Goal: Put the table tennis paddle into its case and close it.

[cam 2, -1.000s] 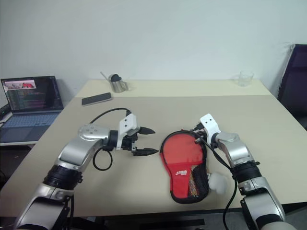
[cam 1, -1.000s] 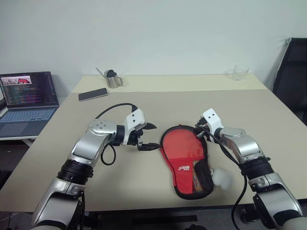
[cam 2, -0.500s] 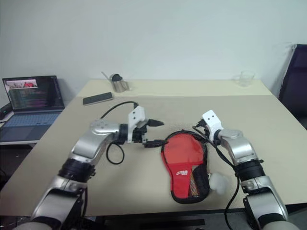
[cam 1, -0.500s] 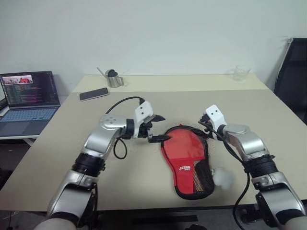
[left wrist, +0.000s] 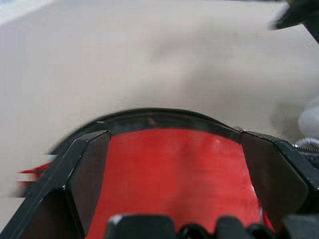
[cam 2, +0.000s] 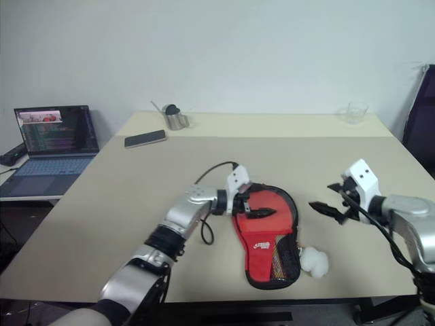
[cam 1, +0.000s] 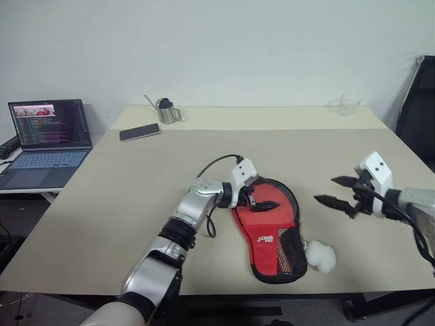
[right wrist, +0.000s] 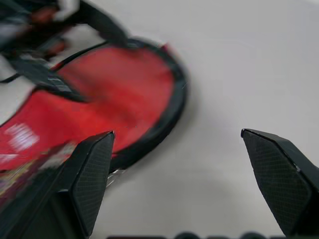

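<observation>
Fabric of the case, soft and floppy, lies beneath the wide-open left gripper, well apart from the wide-open right gripper; its stiffer black edge looks best for pinching.

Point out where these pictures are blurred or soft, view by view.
Left wrist view: the case is smeared along its black rim, and the table beyond is soft. Right wrist view: the case and the left gripper are streaked, while the nearer black fingers stay crisp. Head views: evenly lit and sharp, with soft shadows under the case.
</observation>
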`<state>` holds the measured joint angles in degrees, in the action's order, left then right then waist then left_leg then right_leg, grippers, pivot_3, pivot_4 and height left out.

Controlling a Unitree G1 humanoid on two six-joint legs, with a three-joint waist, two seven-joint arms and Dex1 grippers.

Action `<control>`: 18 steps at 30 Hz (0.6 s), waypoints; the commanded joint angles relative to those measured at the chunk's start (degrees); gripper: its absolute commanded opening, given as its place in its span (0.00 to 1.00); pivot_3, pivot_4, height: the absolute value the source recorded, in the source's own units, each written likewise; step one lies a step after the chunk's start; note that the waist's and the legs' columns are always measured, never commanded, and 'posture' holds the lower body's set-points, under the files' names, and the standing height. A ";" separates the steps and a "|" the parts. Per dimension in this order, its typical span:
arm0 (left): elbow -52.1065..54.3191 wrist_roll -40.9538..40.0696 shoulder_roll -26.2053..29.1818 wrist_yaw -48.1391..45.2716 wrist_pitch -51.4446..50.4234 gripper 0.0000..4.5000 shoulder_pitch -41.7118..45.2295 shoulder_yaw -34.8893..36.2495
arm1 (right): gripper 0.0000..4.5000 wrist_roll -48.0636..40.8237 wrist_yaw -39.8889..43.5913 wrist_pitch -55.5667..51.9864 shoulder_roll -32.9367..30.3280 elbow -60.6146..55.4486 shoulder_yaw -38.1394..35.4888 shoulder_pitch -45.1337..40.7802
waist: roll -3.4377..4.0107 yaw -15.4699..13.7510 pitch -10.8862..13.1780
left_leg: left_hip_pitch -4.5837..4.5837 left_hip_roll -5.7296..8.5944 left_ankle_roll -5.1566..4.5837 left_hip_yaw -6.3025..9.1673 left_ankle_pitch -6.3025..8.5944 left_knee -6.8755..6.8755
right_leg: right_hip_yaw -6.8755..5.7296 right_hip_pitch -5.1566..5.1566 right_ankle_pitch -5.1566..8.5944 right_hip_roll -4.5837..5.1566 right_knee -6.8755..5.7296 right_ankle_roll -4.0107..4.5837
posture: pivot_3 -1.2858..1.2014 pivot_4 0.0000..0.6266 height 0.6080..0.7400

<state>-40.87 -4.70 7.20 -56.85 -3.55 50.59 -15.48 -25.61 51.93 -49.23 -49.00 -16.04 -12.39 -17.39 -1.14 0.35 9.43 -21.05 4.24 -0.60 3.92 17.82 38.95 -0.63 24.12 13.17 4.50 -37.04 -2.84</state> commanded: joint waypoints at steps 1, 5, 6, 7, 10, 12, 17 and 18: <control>-3.98 1.76 -1.16 2.23 4.04 1.00 2.48 0.63 | 0.99 -3.17 1.85 -0.63 -2.21 -4.73 -3.09 3.55 | -0.01 -0.14 0.00 | 0.03 0.00 -0.01 0.02 0.00 0.00 | 0.00 -0.03 0.00 0.00 -0.01 0.00 | 0.52 0.24 1.00; -8.81 3.76 -2.38 3.83 6.84 1.00 2.93 0.38 | 0.99 -6.16 4.18 -0.86 -4.13 -7.75 -4.85 8.58 | -0.01 -0.61 0.01 | 0.02 0.03 -0.01 0.08 0.00 0.02 | -0.03 -0.10 0.00 0.01 0.03 -0.02 | 0.52 0.24 1.00; -10.30 3.68 -2.87 4.40 7.02 1.00 3.16 0.94 | 0.99 -6.52 4.56 -0.76 -4.62 -8.27 -4.87 9.44 | -0.01 -0.65 0.00 | 0.02 0.04 0.01 0.05 -0.01 0.02 | -0.03 -0.10 -0.01 0.01 0.03 -0.03 | 0.52 0.24 1.00; -12.18 3.47 -3.42 4.77 6.86 1.00 3.43 1.55 | 0.99 -5.98 5.26 0.07 -5.77 -9.05 -4.34 10.95 | -0.02 -0.69 0.01 | 0.02 0.05 0.01 0.04 -0.01 0.03 | -0.04 -0.10 -0.01 0.01 0.05 -0.03 | 0.52 0.24 1.00; -16.31 4.11 -4.34 4.81 7.96 1.00 3.75 1.69 | 0.99 -5.14 5.95 1.66 -7.43 -10.11 -3.65 13.67 | -0.05 -0.99 0.02 | 0.00 0.05 0.02 0.07 -0.01 0.04 | -0.08 -0.09 -0.01 0.02 0.07 -0.05 | 0.52 0.24 1.00; -18.76 3.77 -5.24 4.56 7.62 1.00 4.03 2.49 | 0.99 -5.57 7.26 2.56 -8.27 -11.36 -3.60 15.69 | -0.04 -1.13 0.02 | 0.03 0.05 0.08 0.07 -0.05 0.04 | -0.08 -0.13 -0.01 0.02 0.07 -0.05 | 0.52 0.24 1.00; -22.21 6.17 -6.19 5.46 8.55 1.00 4.88 1.87 | 0.99 -3.55 8.51 5.02 -10.39 -12.74 -0.98 18.92 | -0.03 -1.37 -0.01 | 0.23 0.05 -0.01 0.10 0.00 0.04 | -0.12 -0.39 0.01 0.02 0.11 -0.08 | 0.52 0.24 1.00; -22.42 6.26 -6.38 5.32 8.47 1.00 5.05 2.02 | 0.99 -3.01 8.26 5.26 -10.67 -12.53 -0.06 18.96 | -0.04 -1.37 -0.01 | 0.30 0.04 -0.02 0.11 0.01 0.04 | -0.14 -0.48 0.01 0.02 0.13 -0.09 | 0.52 0.24 1.00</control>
<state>-61.41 0.26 1.41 -51.71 5.30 55.73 -13.04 -29.68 59.95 -45.41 -58.68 -27.29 -13.18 1.60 -1.19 -1.01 9.42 -20.72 4.28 -0.63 4.04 17.84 38.99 -0.77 23.59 13.18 4.52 -36.90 -2.96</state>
